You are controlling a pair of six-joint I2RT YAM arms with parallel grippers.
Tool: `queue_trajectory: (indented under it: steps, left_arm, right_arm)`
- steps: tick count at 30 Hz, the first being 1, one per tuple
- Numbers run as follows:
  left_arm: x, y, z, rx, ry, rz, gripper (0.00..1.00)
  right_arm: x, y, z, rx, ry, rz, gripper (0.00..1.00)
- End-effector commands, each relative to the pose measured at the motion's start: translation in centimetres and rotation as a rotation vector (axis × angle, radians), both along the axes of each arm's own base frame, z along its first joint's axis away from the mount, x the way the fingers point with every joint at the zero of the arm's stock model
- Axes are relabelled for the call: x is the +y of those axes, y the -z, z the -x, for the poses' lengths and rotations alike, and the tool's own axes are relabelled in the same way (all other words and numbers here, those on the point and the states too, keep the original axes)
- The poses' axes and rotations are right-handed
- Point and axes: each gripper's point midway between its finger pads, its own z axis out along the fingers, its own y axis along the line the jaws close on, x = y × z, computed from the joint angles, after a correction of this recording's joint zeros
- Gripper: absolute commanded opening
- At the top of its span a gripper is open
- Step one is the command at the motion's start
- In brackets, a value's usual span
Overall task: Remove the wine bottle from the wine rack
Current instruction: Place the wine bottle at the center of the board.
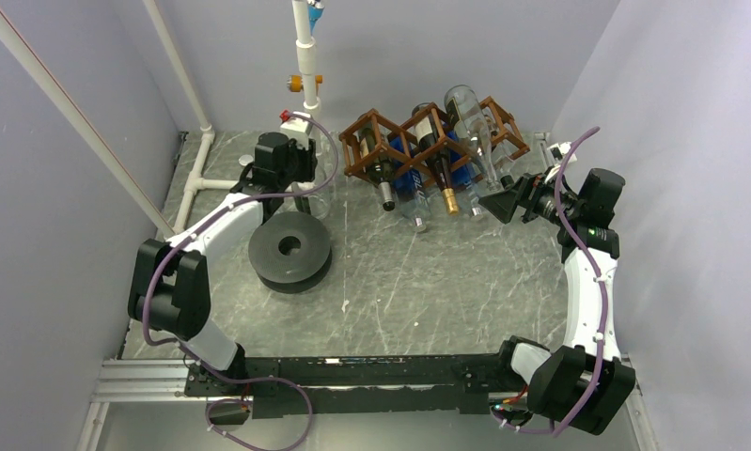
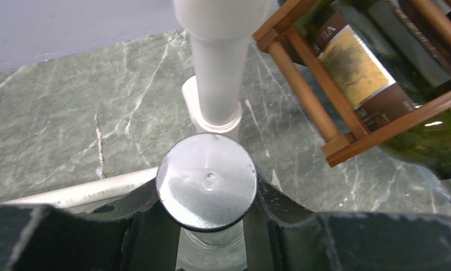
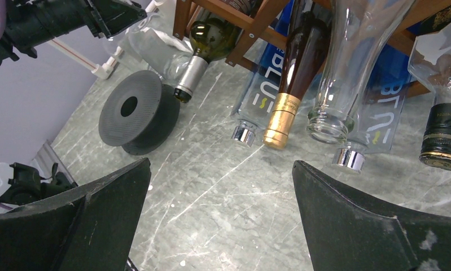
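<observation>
grey-green marbled table (image 1: 399, 291) between 2 arms, with the brown lattice wine rack (image 2: 306, 97) at the far edge, right of centre, loaded, necks sloping down toward the arms.

near the table's left side, a black disc (image 1: 289, 249) lying flat, well apart from the rack.

just left of the rack and outside its cells, a clear bottle (image 2: 209, 257), pinched at the neck under its round cap (image 2: 207, 180) by the left gripper (image 2: 207, 213), fingers pressed in on the glass. white pipe (image 2: 220, 73) close behind it. cannot tell whether the base touches the table.

judged as the carry-off step: bottle apparently free of the lattice. next move likely calls for a steady, upright set-down on bare table, away from pipe and rack corner.

right gripper (image 3: 220, 169) spread wide, holding nothing, facing 6 necks at the rack's front.

among them a green bottle (image 3: 209, 34) with silver capsule, a brown bottle (image 3: 302, 51) with gold capsule, and a blue-backed bottle (image 3: 262, 93).

writing: "blu" in white on the blue-backed bottle, repeated on another further right. yellowed label (image 2: 353, 62) on the green bottle, lettering too partial to read. gold print on a black capsule (image 3: 442, 135), too small to read.
</observation>
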Motion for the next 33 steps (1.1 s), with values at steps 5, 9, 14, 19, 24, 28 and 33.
queue_trajectory:
  steps: [5,9,14,19,24,28,33]
  left_arm:
    - [1.6,-9.5,-1.8,-0.327,-0.075,0.053,0.00]
    - [1.7,-9.0,-1.8,-0.315,-0.076,0.046,0.00]
    - [1.9,-8.2,-1.9,-0.293,-0.093,0.050,0.13]
    - [2.1,-8.1,-1.8,-0.278,-0.107,0.055,0.33]
    - [2.3,-8.3,-1.7,-0.259,-0.123,0.058,0.47]
    - [2.4,-8.7,-1.5,-0.256,-0.125,0.065,0.55]
    - [2.3,-9.7,-1.0,-0.248,-0.120,0.080,0.63]
  right_arm:
    - [-0.1,-1.0,0.0,-0.054,-0.002,0.027,0.99]
    - [-0.1,-1.0,0.1,-0.055,-0.001,0.028,0.99]
    - [-0.1,-1.0,0.1,-0.057,0.003,0.031,0.99]
    - [-0.1,-1.1,0.1,-0.060,0.003,0.032,0.99]
    - [-0.1,-1.1,0.1,-0.061,0.005,0.034,0.99]
    - [-0.1,-1.2,0.1,-0.063,0.006,0.037,0.99]
    - [-0.2,-1.2,0.1,-0.065,0.008,0.040,0.99]
